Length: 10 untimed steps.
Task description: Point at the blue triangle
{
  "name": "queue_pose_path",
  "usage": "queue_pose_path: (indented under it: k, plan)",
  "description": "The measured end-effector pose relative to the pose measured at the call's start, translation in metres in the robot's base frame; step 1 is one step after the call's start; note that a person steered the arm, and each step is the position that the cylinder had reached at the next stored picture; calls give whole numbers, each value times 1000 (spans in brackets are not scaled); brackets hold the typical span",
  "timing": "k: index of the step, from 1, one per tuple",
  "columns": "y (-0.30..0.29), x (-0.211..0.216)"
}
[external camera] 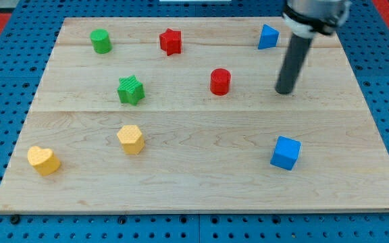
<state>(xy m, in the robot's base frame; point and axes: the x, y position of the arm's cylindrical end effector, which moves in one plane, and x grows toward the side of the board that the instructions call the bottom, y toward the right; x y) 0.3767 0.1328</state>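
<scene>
The blue triangle (268, 36) lies near the view's top right of the wooden board (201, 182). My tip (285, 91) is moving just over the board below and slightly right of the blue triangle, apart from it. The dark rod rises from the tip toward the view's top edge. The red cylinder (220, 81) stands to the left of my tip. The blue cube (286, 152) lies below my tip, toward the view's bottom right.
A green cylinder (100, 41) and a red star (171, 41) lie along the top. A green star (131, 90) sits left of centre. A yellow hexagon (131, 139) and a yellow heart (43, 160) lie at the bottom left.
</scene>
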Motion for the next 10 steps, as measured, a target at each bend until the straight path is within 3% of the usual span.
queue_pose_path:
  k: [1, 2, 5, 6, 7, 8, 10]
  plan:
    - [-72, -30]
    - [-127, -17]
    - [-43, 92]
    - [-31, 72]
    - [38, 27]
    - [64, -62]
    - [48, -150]
